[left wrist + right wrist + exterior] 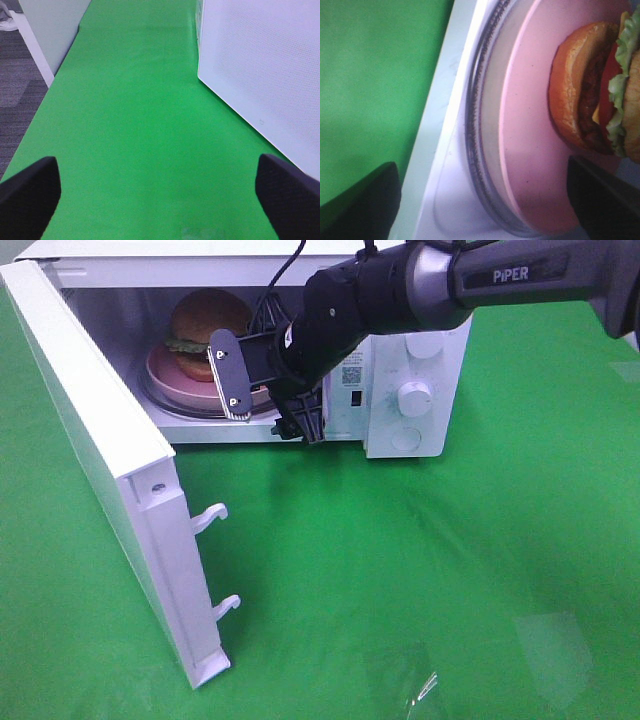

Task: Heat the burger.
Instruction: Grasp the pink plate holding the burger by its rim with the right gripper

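The burger [205, 325], with a golden bun and green lettuce, sits on a pink plate [165, 375] inside the open microwave [415, 390]. My right gripper [270, 410] hangs at the front of the oven's opening, just in front of the plate, open and holding nothing. The right wrist view shows the burger [585, 95] on the pink plate [530, 130] over the glass turntable [480, 125], beyond the open right gripper [482, 210]. My left gripper [157, 200] is open over bare green cloth. It does not appear in the exterior view.
The white microwave door [90, 430] swings out wide to the front left, with two latch hooks [215, 512] on its edge. In the left wrist view the door [265, 65] stands close beside the left gripper. Green cloth [420, 580] covers the table.
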